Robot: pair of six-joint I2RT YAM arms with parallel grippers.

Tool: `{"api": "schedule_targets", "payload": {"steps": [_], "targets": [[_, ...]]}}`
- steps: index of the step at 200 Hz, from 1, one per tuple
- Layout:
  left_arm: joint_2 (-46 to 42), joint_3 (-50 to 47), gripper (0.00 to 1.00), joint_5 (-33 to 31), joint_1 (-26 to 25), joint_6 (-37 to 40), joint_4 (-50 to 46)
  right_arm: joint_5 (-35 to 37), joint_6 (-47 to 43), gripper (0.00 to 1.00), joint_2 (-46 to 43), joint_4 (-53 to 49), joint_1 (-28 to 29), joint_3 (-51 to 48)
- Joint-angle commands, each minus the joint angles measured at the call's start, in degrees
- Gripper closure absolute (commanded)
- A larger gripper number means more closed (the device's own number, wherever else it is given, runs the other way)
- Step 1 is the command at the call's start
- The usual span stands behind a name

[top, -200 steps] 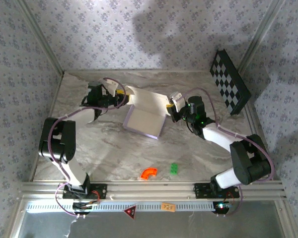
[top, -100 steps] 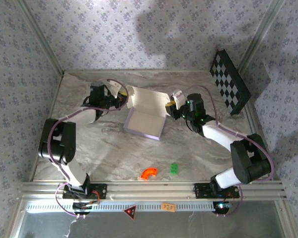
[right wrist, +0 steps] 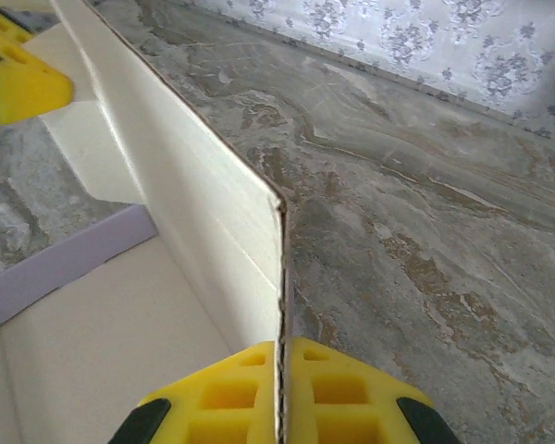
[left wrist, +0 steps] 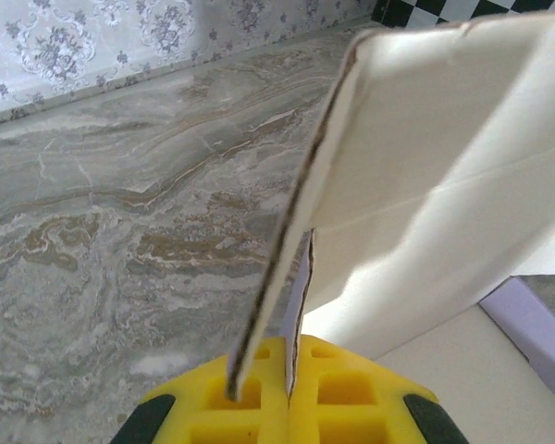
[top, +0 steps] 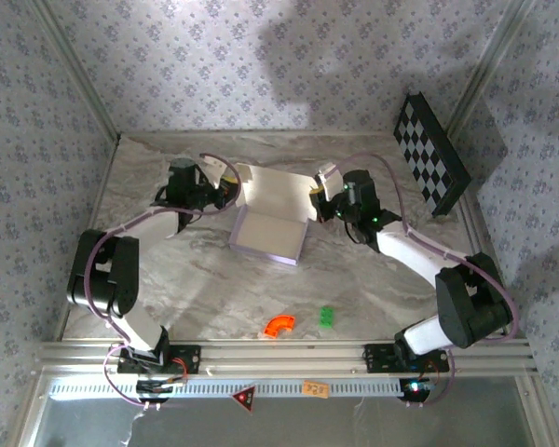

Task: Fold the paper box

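While left pincer point(left wrist: 288, 375) clamps paper box point(top: 272, 231) flap, right pincer point(right wrist: 280, 370) clamps opposite flap

Count: 1 paper box point(top: 270, 219) on 1 surface point(top: 205, 279). 2 end effectors, both at the box: left end effector point(top: 225, 189) on its far-left flap, right end effector point(top: 319, 200) on its far-right flap. 1 checkered board point(top: 431, 152), far right of the box. 1 orange curved piece point(top: 279, 325) and 1 green block point(top: 327, 318), both on the box's near side, well apart from it.
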Motion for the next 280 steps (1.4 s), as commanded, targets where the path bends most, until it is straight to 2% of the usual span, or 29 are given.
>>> {"api": "schedule_targets", "payload": {"steps": [1,34,76,96,114,146,175,225,280], "targets": [[-3.36,-1.51,1.00,-4.46,-2.12,-4.46,3.73,10.38,4.93,1.00,-1.15,-0.77,3.08,1.24],[-5.01,-5.59,1.00,-14.20,-6.55,-12.24,9.41,28.80,16.68,1.00,1.04,1.13,8.82,3.12],[-5.65,-7.67,1.00,-22.54,-9.84,-21.20,15.19,44.99,25.46,1.00,5.40,2.09,14.97,7.57],[-5.44,-7.04,1.00,-26.80,-11.17,-25.32,15.97,51.34,31.53,1.00,8.55,-1.57,16.43,11.50],[-4.91,-6.60,1.00,-30.23,-12.04,-27.63,17.45,52.84,35.57,1.00,10.94,-3.89,17.11,13.47],[-2.74,-5.53,1.00,-32.51,-13.71,-28.75,20.09,55.74,34.57,1.00,13.29,4.33,18.31,11.66],[-0.85,-7.07,0.99,-35.19,-15.85,-26.21,25.25,57.89,33.06,1.00,14.31,9.59,19.96,9.44],[2.25,-14.10,0.97,-35.08,-17.11,-23.99,40.15,59.53,28.75,1.00,15.30,21.69,21.98,2.81],[1.66,-20.17,0.96,-34.42,-18.56,-22.37,45.55,62.77,22.66,1.00,15.23,31.79,25.46,-3.24]]}}
